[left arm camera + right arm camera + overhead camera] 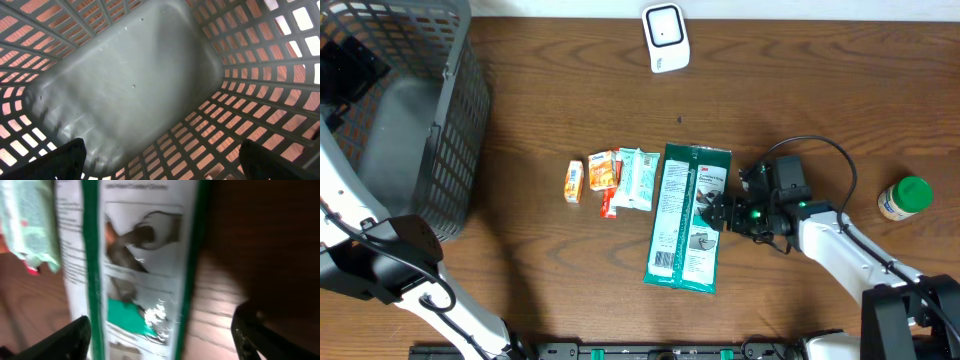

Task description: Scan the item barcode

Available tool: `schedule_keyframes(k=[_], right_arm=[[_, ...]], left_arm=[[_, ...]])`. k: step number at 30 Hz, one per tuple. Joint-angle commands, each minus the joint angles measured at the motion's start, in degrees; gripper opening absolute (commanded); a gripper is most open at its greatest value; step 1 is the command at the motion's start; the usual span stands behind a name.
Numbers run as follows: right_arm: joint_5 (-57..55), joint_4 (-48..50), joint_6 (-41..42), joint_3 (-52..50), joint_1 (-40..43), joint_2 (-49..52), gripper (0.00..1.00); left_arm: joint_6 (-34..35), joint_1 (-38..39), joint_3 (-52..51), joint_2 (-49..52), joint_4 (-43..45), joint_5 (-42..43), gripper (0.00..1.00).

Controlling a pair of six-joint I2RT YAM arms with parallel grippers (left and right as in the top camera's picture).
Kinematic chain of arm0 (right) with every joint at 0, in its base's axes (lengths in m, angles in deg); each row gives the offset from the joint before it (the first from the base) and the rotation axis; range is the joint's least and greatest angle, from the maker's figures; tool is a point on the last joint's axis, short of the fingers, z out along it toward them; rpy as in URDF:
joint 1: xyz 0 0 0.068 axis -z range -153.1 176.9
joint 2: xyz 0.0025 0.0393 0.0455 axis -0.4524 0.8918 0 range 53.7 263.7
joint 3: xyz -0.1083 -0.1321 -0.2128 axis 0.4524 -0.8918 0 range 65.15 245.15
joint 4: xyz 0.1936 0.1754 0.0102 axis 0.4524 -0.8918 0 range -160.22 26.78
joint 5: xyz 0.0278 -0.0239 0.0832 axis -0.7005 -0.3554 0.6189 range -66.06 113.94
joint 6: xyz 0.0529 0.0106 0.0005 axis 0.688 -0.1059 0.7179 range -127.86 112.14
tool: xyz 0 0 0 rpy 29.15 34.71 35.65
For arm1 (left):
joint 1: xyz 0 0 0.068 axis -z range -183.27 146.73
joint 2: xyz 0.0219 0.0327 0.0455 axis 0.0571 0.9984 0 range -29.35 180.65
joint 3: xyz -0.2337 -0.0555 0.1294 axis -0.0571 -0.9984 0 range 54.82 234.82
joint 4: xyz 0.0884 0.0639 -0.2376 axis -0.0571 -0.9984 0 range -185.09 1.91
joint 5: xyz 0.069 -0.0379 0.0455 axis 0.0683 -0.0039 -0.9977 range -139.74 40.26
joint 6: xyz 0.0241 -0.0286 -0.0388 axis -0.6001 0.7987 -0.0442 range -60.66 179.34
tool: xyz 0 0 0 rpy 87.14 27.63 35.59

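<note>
Overhead, far left: grey mesh basket [438, 120] stood on the brown table [800, 100], at its left edge. My left claw [160, 167] hung inside it, over the bare grey floor. My left wrist view showed both dark fingertips [65, 160] at the bottom corners of the frame, so the jaws were wide with nothing between them. Moving right, a small cluster of snack packets lay flat at mid-table: an orange packet [574, 182], a second orange packet [604, 170] just beside it, a small red piece [608, 206] below that, and a pale green packet [638, 178] touching the long item. The task's thing, a long green-and-white package [688, 218], lay flat just right of the cluster, lengthwise toward me, printed side up. Its print was small, but I could pick out the barcode, on the left half near the close end. My right claw [717, 212] sat low at the package's right edge, about halfway along. My right wrist view showed the fingers [260, 335] spread wide, one over the package [140, 270] and the other over bare wood; the jaws were open and not clamped on it. The white scanner [666, 38] stood at the table's far edge, well apart from the package. Far right: a jar with a green lid [905, 197], alone.
</note>
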Motion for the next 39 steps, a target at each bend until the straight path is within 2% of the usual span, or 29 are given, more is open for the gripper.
schedule_keyframes(k=[1,7,10,12,16,21,28,35,39], right_arm=[[2.01,4.07,7.78,-4.37,-3.17,1.07,0.81],[1.97,16.81,17.77,-10.45,-6.27,1.09,0.67],[1.90,24.50,20.11,-13.33,-6.69,1.09,0.57],[1.60,27.96,20.90,-14.62,-6.73,1.09,0.55],[1.51,31.41,21.20,-15.50,-6.78,1.09,0.56],[1.33,31.43,21.24,-15.52,-6.82,1.09,0.45],[-1.97,31.65,23.39,-15.52,-6.84,1.09,0.49],[-1.42,30.38,24.81,-15.52,-8.44,1.09,0.45],[-1.68,30.53,25.97,-15.54,-10.45,1.09,0.53]], left_arm=[[0.07,0.02,0.96,-1.33,-0.22,0.68,0.98],[0.07,0.02,0.96,-1.33,-0.22,0.70,0.98],[0.07,0.02,0.96,-1.33,-0.24,0.68,0.98],[0.07,0.02,0.96,-1.33,-0.24,0.68,0.98],[0.07,0.02,0.96,-1.33,-0.24,0.68,0.98],[0.07,0.02,0.96,-1.36,-0.22,0.68,0.98],[0.07,0.02,0.96,-1.36,-0.24,0.68,0.98],[0.07,0.02,0.96,-1.33,-0.22,0.68,0.98],[0.07,0.02,0.96,-1.33,-0.22,0.68,0.98]])
